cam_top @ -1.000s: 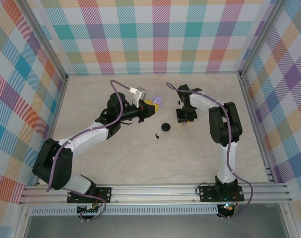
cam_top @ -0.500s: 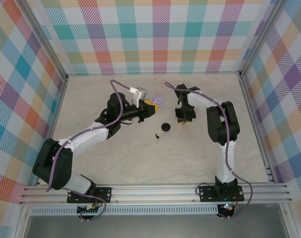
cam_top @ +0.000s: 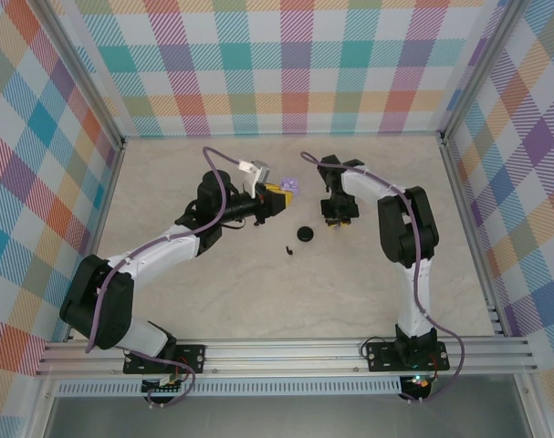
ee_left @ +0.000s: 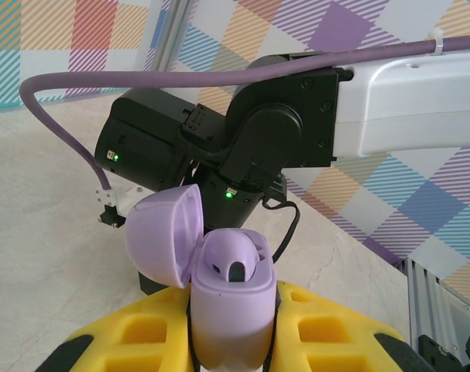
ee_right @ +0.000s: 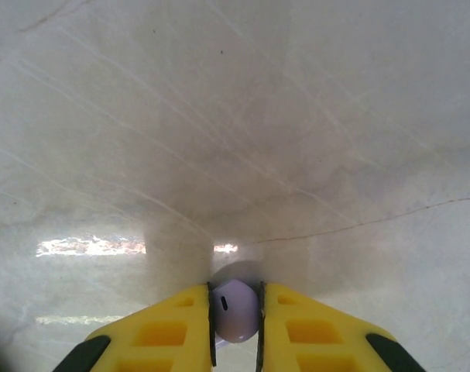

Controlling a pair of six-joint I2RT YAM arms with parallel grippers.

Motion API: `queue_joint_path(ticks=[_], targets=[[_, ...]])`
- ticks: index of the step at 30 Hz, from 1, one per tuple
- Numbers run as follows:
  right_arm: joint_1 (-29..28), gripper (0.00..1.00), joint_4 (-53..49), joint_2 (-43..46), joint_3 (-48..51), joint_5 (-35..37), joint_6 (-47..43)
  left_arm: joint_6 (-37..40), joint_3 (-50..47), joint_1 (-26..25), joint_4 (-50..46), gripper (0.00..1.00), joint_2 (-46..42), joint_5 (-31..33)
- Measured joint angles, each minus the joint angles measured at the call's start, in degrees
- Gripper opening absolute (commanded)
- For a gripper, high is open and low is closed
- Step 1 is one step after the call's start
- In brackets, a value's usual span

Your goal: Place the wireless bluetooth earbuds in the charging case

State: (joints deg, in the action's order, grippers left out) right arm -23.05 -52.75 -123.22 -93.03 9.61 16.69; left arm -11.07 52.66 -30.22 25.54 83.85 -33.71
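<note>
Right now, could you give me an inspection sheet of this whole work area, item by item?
Surface: pale marbled table, finely scratched.
Job's things: open lilac case; lilac earbud; round black case with a black earbud loose beside it.
Clutter: nothing seen.
Grippers: left gripper shut on the lilac case; right gripper shut on the lilac earbud.
Cables: purple cables along both arms.
Surroundings: plaid walls, metal frame.

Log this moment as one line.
left gripper: shut on lilac case, lid open | right gripper: shut on lilac bud, close to table | black case: lying on table, apart from both grippers
</note>
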Motion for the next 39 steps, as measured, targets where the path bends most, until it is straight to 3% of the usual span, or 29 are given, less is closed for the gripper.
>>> queue_joint_path(ticks=[14,26,39], targets=[[-0.1,0.14,14.5,13.3,15.7,0.8,-2.9,-0.7,-1.9,0.0,-0.4,0.00,0.0,1.8],[-0.1,0.16,19.4,29.9,18.5,-3.2,-5.3,-3.5,-2.7,-0.5,0.1,0.00,4.0,3.9],[-0.1,0.16,13.7,27.6,18.6,-5.6,-8.8,-4.3,-2.6,-1.2,0.0,0.00,5.5,4.5]])
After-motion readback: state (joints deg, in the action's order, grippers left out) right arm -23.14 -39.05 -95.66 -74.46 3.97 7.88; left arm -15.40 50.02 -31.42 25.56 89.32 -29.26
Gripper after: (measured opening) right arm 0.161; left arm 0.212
